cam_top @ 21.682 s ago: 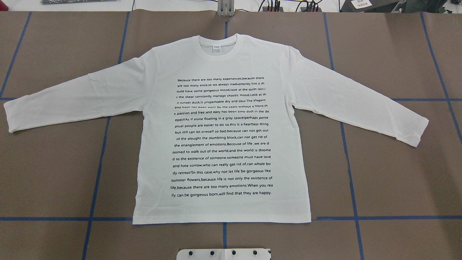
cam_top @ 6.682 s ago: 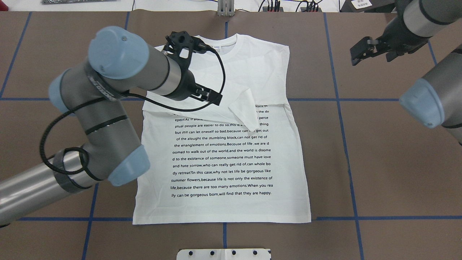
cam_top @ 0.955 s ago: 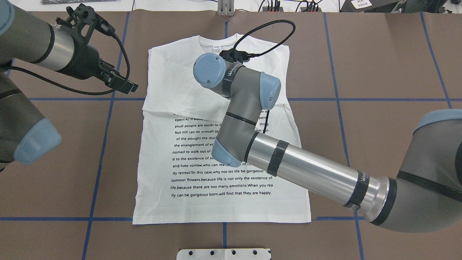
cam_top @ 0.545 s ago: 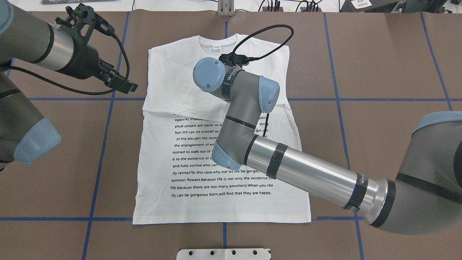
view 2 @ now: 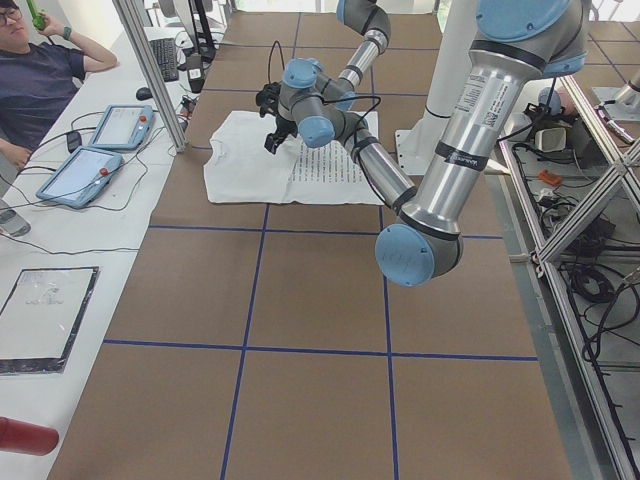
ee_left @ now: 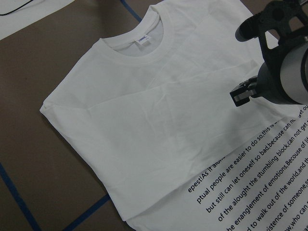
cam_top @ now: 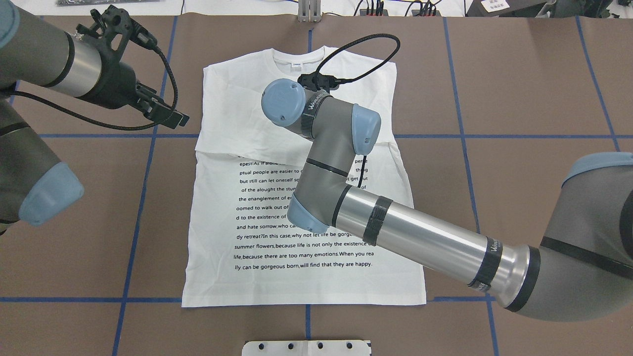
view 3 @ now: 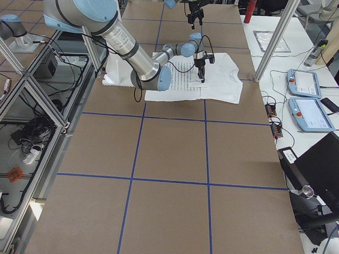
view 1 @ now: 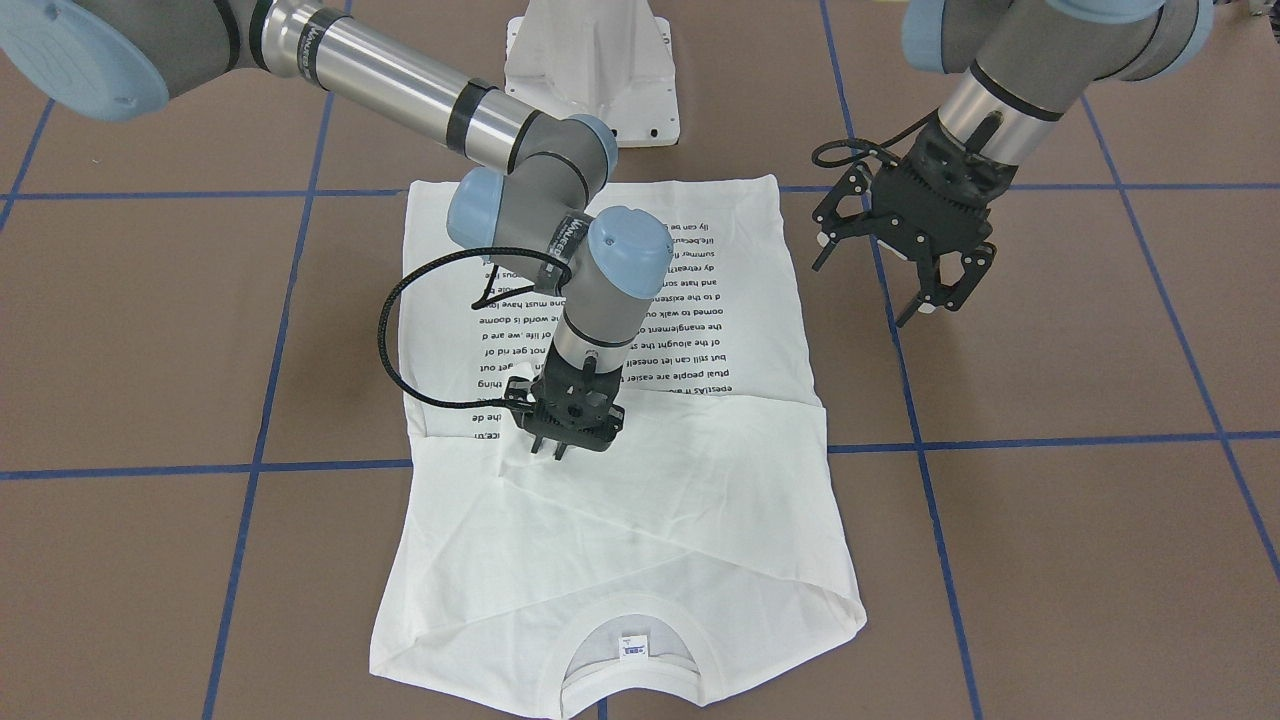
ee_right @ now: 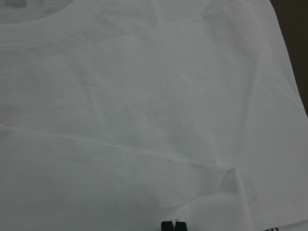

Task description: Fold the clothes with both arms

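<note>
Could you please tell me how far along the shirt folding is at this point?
Done: both sleeves lie folded across the chest of the shirt. In hand: the right gripper is shut, tips down on the folded sleeves; whether it pinches cloth is unclear. The left gripper hangs open beside the shirt. Left: the body lies full length, hem not yet folded up.
</note>
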Motion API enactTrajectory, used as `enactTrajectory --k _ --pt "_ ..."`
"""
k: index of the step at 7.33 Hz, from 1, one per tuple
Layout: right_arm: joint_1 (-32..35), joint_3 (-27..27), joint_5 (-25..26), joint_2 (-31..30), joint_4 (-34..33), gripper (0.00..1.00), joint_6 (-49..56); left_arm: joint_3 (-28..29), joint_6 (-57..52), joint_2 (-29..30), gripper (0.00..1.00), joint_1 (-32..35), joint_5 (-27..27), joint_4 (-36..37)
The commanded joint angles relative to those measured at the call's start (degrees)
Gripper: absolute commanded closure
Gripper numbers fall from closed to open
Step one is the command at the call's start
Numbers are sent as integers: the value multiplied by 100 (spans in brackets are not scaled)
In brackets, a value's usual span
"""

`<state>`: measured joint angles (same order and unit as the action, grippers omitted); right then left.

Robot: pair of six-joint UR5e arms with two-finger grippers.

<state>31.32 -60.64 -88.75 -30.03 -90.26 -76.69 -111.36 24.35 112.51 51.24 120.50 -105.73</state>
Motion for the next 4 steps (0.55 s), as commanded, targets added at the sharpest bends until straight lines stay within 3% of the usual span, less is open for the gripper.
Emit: enactTrajectory --k 1,3,4 --pt "84 -45 -29 -20 -131 100 75 0 0 -1 0 0 0 0" --pt "172 -561 -20 -230 -815 100 443 0 9 8 0 0 0 0" --pt "216 -833 -3 -510 -827 100 514 0 9 -1 0 0 0 0"
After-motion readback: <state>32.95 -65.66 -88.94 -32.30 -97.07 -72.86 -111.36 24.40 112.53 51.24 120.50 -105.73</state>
